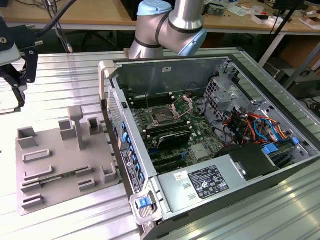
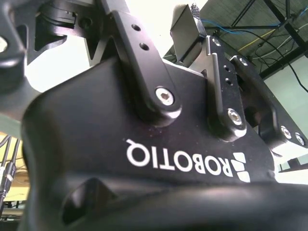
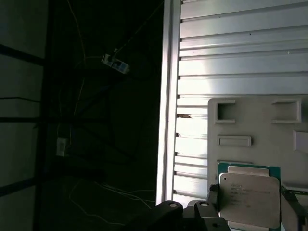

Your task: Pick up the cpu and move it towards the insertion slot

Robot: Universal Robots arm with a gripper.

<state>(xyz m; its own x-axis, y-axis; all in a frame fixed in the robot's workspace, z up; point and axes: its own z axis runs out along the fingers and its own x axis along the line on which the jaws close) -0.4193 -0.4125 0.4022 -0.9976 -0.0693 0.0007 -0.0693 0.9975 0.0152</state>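
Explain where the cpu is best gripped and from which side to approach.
Take the cpu by two opposite thin edges, coming square onto its silvery face. It is a flat plate, so the face gives no purchase; its straight parallel sides suit a pinch. In the first wrist view the gripper flanks it so.

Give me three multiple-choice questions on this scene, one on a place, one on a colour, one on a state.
1. Where is the insertion slot? A on the floor; B inside the open computer case; C on a chair.
2. What colour is the top of the cpu? A red; B silvery; C black.
3. How is the claw? A open, empty; B shut on a cable; C shut on the cpu.
Answers: 1 B, case walls surround it. 2 B, its lid is pale metal. 3 C, it grips the cpu's edges in the first wrist view.
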